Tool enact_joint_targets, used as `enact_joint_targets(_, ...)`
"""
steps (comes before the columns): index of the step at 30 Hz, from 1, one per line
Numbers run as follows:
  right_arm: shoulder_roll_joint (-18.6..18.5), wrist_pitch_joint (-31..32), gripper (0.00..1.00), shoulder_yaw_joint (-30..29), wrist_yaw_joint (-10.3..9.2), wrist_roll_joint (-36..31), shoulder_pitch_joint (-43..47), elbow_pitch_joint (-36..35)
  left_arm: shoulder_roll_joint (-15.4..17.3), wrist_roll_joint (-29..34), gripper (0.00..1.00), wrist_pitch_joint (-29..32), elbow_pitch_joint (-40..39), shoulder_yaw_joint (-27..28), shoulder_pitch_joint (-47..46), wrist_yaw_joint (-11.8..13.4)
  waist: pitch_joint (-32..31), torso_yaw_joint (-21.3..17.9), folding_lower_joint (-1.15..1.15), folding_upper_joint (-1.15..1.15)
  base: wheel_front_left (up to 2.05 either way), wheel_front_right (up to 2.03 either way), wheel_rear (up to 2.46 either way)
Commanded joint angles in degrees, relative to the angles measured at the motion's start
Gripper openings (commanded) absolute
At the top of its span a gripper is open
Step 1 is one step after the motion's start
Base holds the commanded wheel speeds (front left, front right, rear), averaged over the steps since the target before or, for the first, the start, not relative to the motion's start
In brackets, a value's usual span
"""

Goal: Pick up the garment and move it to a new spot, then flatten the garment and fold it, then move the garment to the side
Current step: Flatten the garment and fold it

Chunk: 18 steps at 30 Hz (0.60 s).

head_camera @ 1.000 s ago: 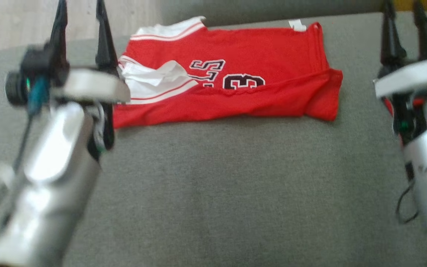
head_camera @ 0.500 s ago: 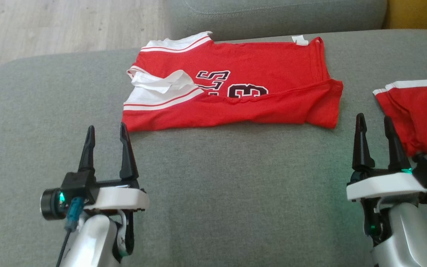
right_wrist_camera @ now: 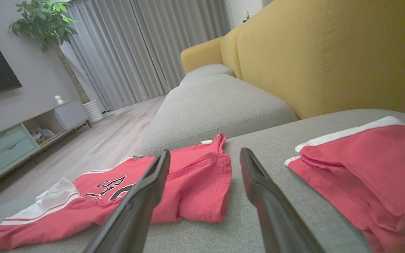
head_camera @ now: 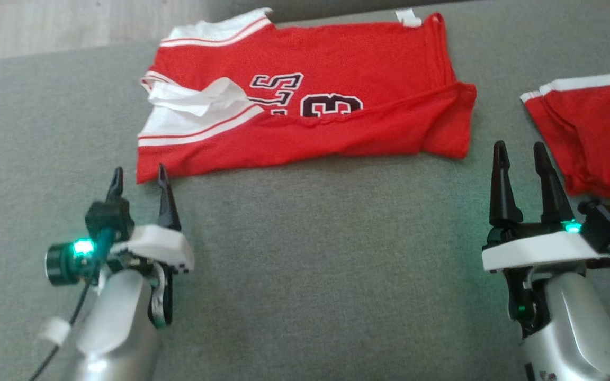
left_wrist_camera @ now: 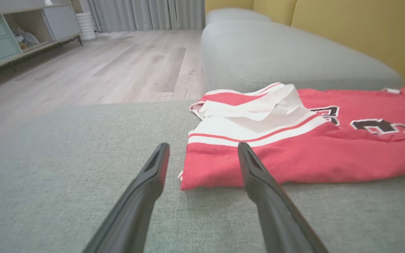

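Inspecting the scene finds the red shirt [head_camera: 305, 106] lying at twelve o'clock on the grey sofa seat [head_camera: 310, 275], roughly folded lengthwise, with its near left corner just ahead of the left claw [head_camera: 140, 172]. The left claw stands at seven o'clock, jaws wide and holding nothing. The right claw [head_camera: 518, 145] stands at four o'clock, jaws likewise wide and empty, well apart from the shirt's right end and near a second red cloth [head_camera: 596, 132] at three o'clock. Risk one: the shirt lies in stacked layers, so a pinch at the corner is likely to take the top layer alone, and the fold would fall open on lifting. Risk two: the right claw, being nearer the second cloth, could snag that piece instead. Risk three: a low approach could drive the pointed fingertips into the seat weave and drag it. Risk four: a loose white flap [head_camera: 199, 98] at ten o'clock of the shirt sits crumpled and would likely bunch further under an uneven pull. Materials: the shirt is a thin, limp knit, red with white striped bands and black numerals edged white. The seat is coarse woven cloth, soft and rounded at its edges. The claw fingers are dark, rigid and taper to points.
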Motion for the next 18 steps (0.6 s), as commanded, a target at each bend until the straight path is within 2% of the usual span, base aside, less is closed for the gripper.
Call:
enact_joint_targets(1,-0.12,-0.36,1.00,1.77,-0.04,0.46,-1.93,-2.12,1.58,0.81,1.00,1.62,1.71,1.71,-4.34,0.19,1.46,-1.14,-0.01,0.00,0.00,0.00,0.00)
enact_joint_targets(3,-0.12,-0.36,1.00,2.24,-0.04,0.70,-2.19,-2.38,2.09,0.84,1.00,3.59,6.39,1.63,-7.19,0.33,2.40,-1.80,-0.01,0.00,0.00,0.00,0.00)
enact_joint_targets(8,-0.12,-0.36,1.00,2.78,-0.04,1.40,-2.52,-2.93,2.95,1.07,1.00,5.73,12.45,1.28,-10.46,0.62,3.44,-2.76,-0.01,0.00,0.00,0.00,0.00)
enact_joint_targets(18,-0.12,-0.36,1.00,3.59,-0.04,2.44,-2.42,-3.47,3.74,-0.60,1.00,5.15,18.54,2.51,-13.70,0.72,4.28,-4.13,-0.01,0.00,0.00,0.00,0.00)
